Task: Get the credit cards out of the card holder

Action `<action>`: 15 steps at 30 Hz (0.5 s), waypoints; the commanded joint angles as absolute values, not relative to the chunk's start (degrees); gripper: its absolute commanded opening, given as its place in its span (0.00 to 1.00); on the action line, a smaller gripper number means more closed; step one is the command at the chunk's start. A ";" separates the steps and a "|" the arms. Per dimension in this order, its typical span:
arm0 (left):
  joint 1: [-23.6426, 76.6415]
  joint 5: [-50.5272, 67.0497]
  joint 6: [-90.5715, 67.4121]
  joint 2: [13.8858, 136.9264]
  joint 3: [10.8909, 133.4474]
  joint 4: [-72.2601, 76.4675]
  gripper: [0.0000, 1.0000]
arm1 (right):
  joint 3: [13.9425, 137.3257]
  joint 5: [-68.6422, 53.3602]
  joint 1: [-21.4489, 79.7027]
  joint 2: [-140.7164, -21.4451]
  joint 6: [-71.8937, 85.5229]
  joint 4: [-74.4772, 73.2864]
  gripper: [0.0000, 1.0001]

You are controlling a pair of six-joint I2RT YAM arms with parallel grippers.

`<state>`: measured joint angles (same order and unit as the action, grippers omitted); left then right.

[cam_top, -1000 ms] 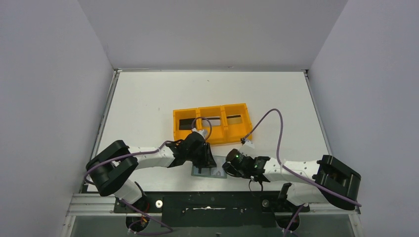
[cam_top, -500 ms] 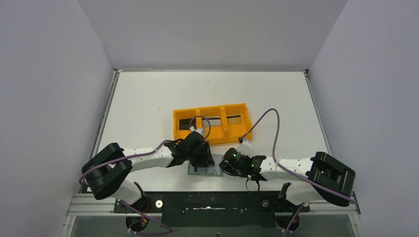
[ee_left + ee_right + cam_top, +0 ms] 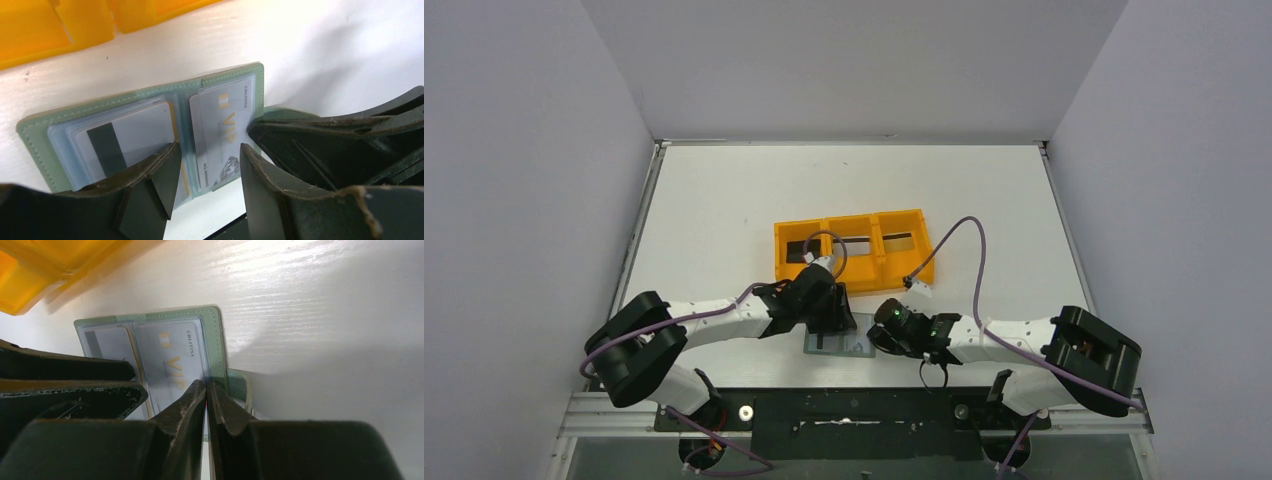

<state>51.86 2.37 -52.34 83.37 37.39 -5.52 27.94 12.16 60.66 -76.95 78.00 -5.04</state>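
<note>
two credit cards [image 3: 150,131] sit in the open card holder [image 3: 125,98], flat on the table [image 3: 325,315] between the grippers: a silvery vip card [image 3: 222,135] and a striped card [image 3: 131,139]. thin, stiff and slick, each likely slides out if pinched at an exposed edge. left gripper [image 3: 207,151] hovers, jaws spread; right gripper [image 3: 206,390] has jaws pressed together by the tab [image 3: 240,385].

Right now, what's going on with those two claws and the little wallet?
Left gripper open over open card holder. Right gripper shut at its right edge. Silvery card, striped card in pockets. Orange tray beyond, not touching.
</note>
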 commanded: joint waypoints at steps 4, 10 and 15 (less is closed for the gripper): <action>51.20 -4.89 -51.97 85.03 35.40 -14.24 0.47 | 27.75 11.83 60.14 -80.94 75.21 -11.30 0.09; 51.22 1.59 -51.74 82.02 34.19 -4.78 0.48 | 27.57 11.86 59.34 -79.82 74.25 -10.19 0.10; 51.37 5.49 -55.90 86.56 33.17 -1.04 0.48 | 27.38 10.41 58.79 -80.85 74.28 -8.34 0.09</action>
